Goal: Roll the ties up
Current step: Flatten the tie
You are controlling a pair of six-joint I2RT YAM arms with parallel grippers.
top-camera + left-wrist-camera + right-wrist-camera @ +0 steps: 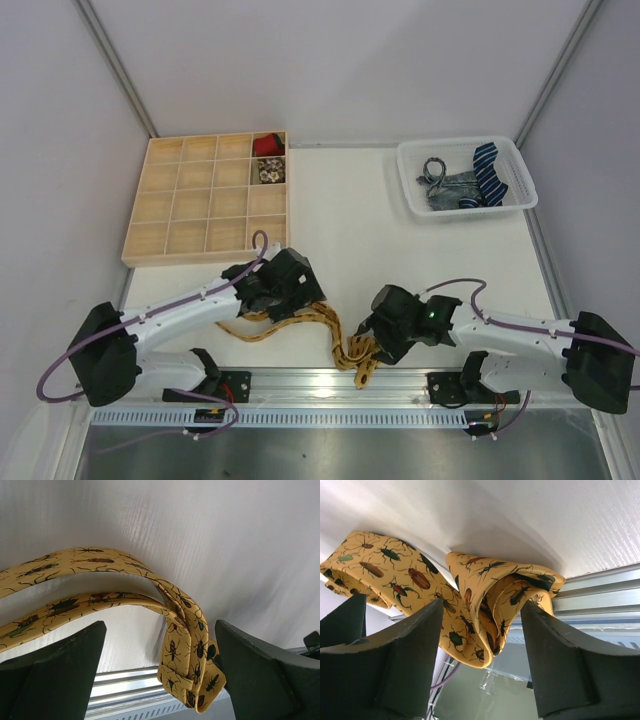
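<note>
The mustard-yellow fabric necktie [290,324], printed with dark insects, lies unrolled in loose curves along the near edge of the white table [400,240], between the two arms. Its bunched end rests at or over the aluminium rail [330,380] along that edge. The left gripper [160,640] is spread wide and holds nothing; two runs of the necktie pass between its fingers, and the folded tip lies close to one of them. The right gripper [482,607] straddles the bunched end with its jaws partly apart. Fabric fills most of the gap, and whether the pads press it cannot be told. A red rolled tie [266,145] and a pale patterned rolled tie [268,171] occupy adjoining compartments of the shallow wooden grid tray [165,205]. A navy striped tie [488,168] and a grey patterned tie [445,190] wait in the white plastic basket [455,142]. Hazards, as judged from here: the bunched end is folded on itself, so a grip may catch several layers and start a lopsided roll. That end sits at the table edge, so a weak pinch may let it slide off. With the left gripper spread, nothing anchors the long run, which may drag or twist when the other end is pulled.
</note>
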